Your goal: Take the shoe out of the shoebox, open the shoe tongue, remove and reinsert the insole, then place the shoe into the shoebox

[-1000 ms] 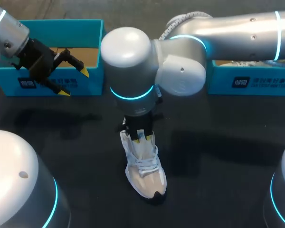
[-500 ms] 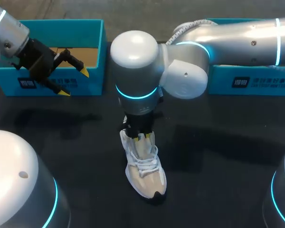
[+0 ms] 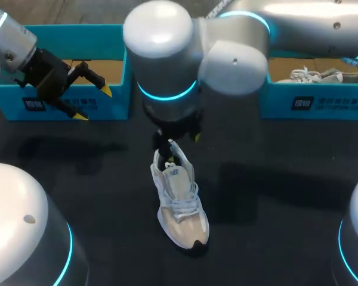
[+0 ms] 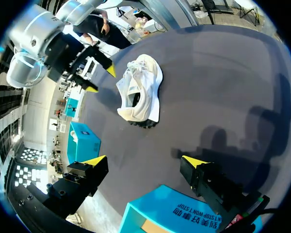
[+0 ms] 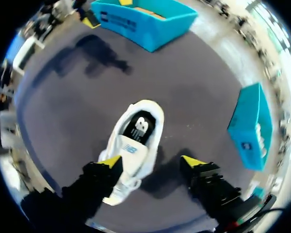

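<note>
The shoe (image 3: pixel 180 205) stood upright on its sole on the dark tabletop (image 3: pixel 274 196), a little below the middle of the head frame. Its toe pointed to the lower edge and its heel to the boxes, and it was outside both of them. The opening was wide enough that the dark insole (image 5: pixel 138 128) showed inside, lying flat behind the tongue (image 5: pixel 128 151).

The shoe looked light, with a soft mesh upper and a stiffer sole, so I judged it would tip or slide easily if pushed from one side. The tongue seemed a soft flap, best pinched at its free edge. The insole seemed thin and bendable, and its heel edge was probably the best place to take it.

Just above the heel end hung the right claw (image 3: pixel 182 140), fingers apart and holding nothing. In the right wrist view one finger was over the side of the tongue and the other over bare tabletop beside the shoe. I could not tell if the first one touched.

Farther back, at the upper left, the left claw (image 3: pixel 93 103) hung in front of the left box (image 3: pixel 77 36), also spread apart and holding nothing. The right box (image 3: pixel 310 101), at the upper right, held another pale shoe (image 3: pixel 310 74).
</note>
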`<action>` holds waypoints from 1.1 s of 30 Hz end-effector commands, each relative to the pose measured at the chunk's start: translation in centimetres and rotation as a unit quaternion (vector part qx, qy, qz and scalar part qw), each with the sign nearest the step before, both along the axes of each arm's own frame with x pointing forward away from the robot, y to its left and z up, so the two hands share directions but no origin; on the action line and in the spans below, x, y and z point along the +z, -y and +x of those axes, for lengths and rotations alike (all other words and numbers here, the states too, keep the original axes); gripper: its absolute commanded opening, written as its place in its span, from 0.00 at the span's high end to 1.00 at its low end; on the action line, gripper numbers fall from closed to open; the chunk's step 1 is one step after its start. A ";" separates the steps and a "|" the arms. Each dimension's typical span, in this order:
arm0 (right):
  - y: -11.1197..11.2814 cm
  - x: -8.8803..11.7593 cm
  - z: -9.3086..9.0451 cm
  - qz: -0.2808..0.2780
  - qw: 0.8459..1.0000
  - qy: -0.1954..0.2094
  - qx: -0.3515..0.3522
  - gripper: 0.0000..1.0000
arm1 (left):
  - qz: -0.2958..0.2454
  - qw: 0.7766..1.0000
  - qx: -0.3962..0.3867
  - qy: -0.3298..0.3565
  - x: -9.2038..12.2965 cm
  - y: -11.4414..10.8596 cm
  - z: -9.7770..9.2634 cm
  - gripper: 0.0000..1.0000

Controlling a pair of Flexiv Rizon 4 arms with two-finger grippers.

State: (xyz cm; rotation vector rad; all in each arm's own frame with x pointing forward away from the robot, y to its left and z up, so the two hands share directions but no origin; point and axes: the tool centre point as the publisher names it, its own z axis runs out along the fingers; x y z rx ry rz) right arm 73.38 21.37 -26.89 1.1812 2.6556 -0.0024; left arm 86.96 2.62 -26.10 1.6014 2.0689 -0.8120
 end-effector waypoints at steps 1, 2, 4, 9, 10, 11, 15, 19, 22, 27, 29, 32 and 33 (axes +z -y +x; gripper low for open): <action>-0.4 1.4 0.6 -0.042 0.995 0.017 0.087 0.00 | 0.002 1.000 0.000 0.000 0.0 0.0 0.0 0.00; -0.3 1.5 0.9 -0.038 0.994 0.021 0.102 0.00 | 0.002 1.000 0.000 0.000 0.0 0.0 0.0 0.00; -0.1 1.6 1.3 -0.024 0.988 0.020 0.152 0.00 | 0.002 1.000 0.000 0.000 0.0 0.0 0.0 0.00; 0.1 1.7 2.0 -0.020 0.976 0.003 0.218 0.00 | 0.002 1.000 0.000 0.000 0.0 0.0 0.0 0.00; 0.2 1.8 2.3 -0.014 0.964 -0.006 0.266 0.00 | 0.002 1.000 0.000 0.000 0.0 0.0 0.0 0.00; 0.1 1.9 2.2 -0.015 0.954 -0.014 0.300 0.00 | 0.002 1.000 0.000 0.000 0.0 0.0 0.0 0.00; 0.0 2.0 2.2 -0.016 0.943 -0.025 0.333 0.00 | 0.002 1.000 0.000 0.000 0.0 0.0 0.0 0.00; 0.0 2.0 2.2 -0.016 0.943 -0.025 0.333 0.00 | 0.002 1.000 0.000 0.000 0.0 0.0 0.0 0.00; 0.0 2.0 2.2 -0.016 0.943 -0.025 0.333 0.00 | 0.002 1.000 0.000 0.000 0.0 0.0 0.0 0.00; -0.4 1.2 3.0 -0.028 0.941 -0.029 0.336 0.00 | 0.002 1.000 0.000 0.000 0.0 0.0 0.0 0.00; -0.7 0.8 3.5 -0.028 0.933 -0.017 0.359 0.00 | 0.002 1.000 0.000 0.000 0.0 0.0 0.0 0.00; -1.2 0.3 4.3 -0.042 0.925 -0.004 0.379 0.00 | 0.002 1.000 0.000 0.000 0.0 0.0 0.0 0.00; -1.4 0.0 4.7 -0.050 0.925 -0.003 0.376 0.00 | 0.002 1.000 0.000 0.000 0.0 0.0 0.0 0.00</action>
